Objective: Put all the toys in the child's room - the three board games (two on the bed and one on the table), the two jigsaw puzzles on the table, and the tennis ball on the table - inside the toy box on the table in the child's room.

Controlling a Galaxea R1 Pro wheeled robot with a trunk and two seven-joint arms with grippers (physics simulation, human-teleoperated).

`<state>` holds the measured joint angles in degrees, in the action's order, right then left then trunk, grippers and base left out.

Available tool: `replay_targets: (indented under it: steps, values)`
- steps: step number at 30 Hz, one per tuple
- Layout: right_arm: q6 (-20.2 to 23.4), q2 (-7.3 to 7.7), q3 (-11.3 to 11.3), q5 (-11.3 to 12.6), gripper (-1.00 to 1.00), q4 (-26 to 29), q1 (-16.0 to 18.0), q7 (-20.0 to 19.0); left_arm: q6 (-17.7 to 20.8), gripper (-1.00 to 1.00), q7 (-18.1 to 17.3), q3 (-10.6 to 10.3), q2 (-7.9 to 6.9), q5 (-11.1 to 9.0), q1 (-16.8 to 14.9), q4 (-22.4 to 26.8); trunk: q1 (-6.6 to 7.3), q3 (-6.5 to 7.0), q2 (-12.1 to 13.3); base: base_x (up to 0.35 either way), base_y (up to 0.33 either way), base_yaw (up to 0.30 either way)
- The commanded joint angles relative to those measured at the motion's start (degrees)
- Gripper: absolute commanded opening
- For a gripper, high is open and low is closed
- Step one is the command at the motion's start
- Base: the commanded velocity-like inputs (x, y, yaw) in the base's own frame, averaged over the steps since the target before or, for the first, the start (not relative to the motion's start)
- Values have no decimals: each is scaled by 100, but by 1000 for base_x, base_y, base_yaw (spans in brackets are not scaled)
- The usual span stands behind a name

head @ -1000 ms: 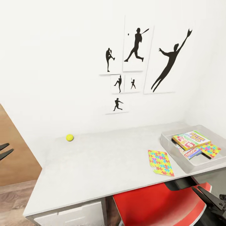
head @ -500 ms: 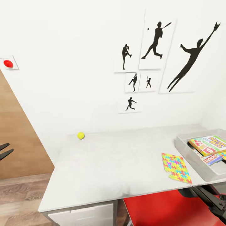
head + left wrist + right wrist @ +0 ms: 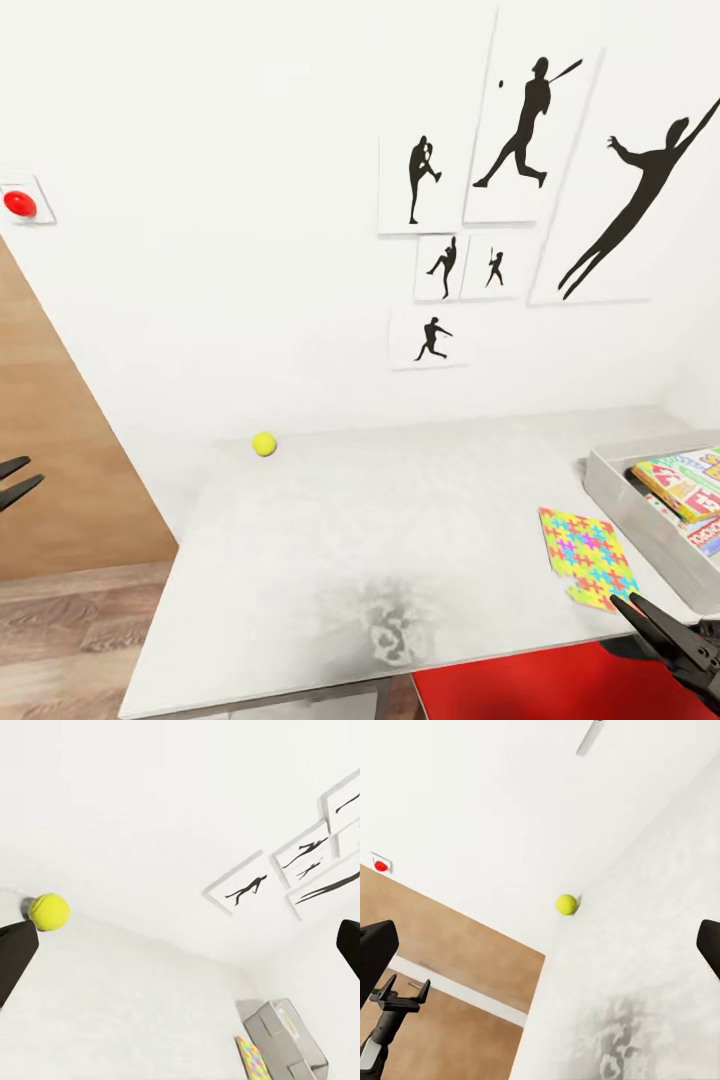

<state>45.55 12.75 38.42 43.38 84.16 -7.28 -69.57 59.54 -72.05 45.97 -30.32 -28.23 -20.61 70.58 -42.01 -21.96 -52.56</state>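
The yellow-green tennis ball [image 3: 264, 443] rests at the back left of the light grey table [image 3: 400, 540], close to the wall. It shows again in the wrist views [image 3: 49, 911] [image 3: 566, 904]. One multicolour jigsaw puzzle [image 3: 585, 558] lies flat near the table's front right, beside the grey toy box [image 3: 612, 482]. Board games [image 3: 688, 482] lie stacked inside the box, cut off by the picture's edge. My left gripper [image 3: 32, 470] hangs open off the table's left side. My right gripper [image 3: 622, 603] is open, low at the table's front right edge, just in front of the puzzle.
A brown wooden door [image 3: 50, 450] and a red wall knob [image 3: 19, 203] are at the left. Black silhouette posters [image 3: 520, 180] hang above the table. A red chair [image 3: 560, 690] sits under the table's front right edge. Wood-plank floor [image 3: 60, 630] lies at the left.
The whole view has swung left, so the table, ball, puzzle and box sit further right in the picture. My right gripper now overlaps the table's front edge. Nothing on the table moved.
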Motion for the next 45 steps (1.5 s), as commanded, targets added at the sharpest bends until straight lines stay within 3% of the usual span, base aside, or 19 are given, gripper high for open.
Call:
replay_targets:
  steps: [1,36,41,45]
  values:
    - [39,2,-1,31,100,3,-1,6,40,100,-10,2,0,-7,-4,-1,-2,-6,-4,152,2,3]
    - [94,25,11,24,100,2,-1,68,40,100,-10,8,0,-7,-4,0,-2,-6,-4,38,-53,0]
    - [132,30,-7,22,100,134,1,376,40,100,-10,9,0,-7,-4,-1,-2,-6,-4,0,0,0]
    - [298,19,-101,22,100,280,10,891,40,100,-10,4,0,-9,-4,-1,-2,-6,-4,0,0,0]
